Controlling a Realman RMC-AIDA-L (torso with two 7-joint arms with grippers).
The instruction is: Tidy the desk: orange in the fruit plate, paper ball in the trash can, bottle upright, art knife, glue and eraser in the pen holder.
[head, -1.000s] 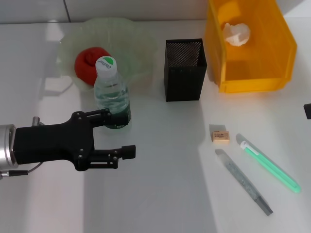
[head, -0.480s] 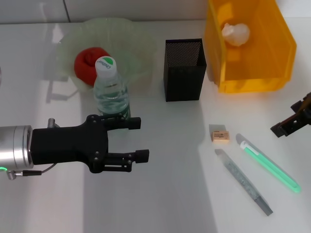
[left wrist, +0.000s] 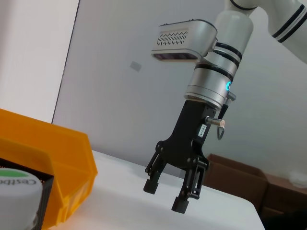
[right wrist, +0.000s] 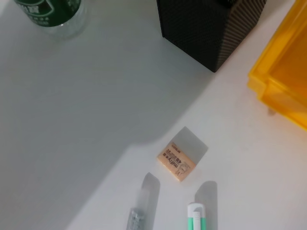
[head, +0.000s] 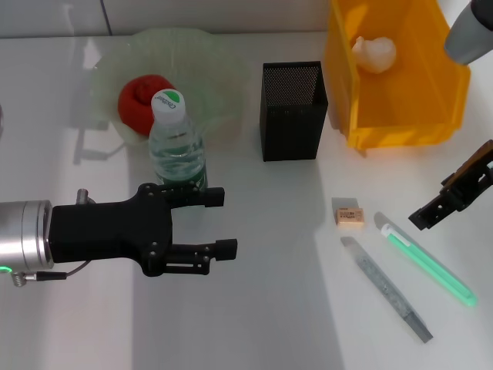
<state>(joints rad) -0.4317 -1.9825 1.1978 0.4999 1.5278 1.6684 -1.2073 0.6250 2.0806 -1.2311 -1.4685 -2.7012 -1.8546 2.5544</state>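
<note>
The bottle (head: 177, 150) stands upright in front of the green fruit plate (head: 212, 65), which holds the orange (head: 141, 99). My left gripper (head: 222, 222) hangs open just in front of the bottle, apart from it. In the yellow trash can (head: 400, 116) lies the paper ball (head: 373, 52). The eraser (head: 349, 213), the grey art knife (head: 385, 289) and the green glue pen (head: 425, 260) lie on the table to the right. Open and empty, my right gripper (head: 443, 202) hovers right of the eraser; the left wrist view also shows this right gripper (left wrist: 165, 194) open. The black pen holder (head: 293, 112) stands upright.
The right wrist view looks down on the eraser (right wrist: 181, 160), the pen holder (right wrist: 211, 28), the bottle's base (right wrist: 48, 14) and a corner of the trash can (right wrist: 288, 81). White table surface lies between the two grippers.
My right arm has come in from the right edge and dropped toward the eraser. The left gripper moved a little further in a second ago and has held still since.
</note>
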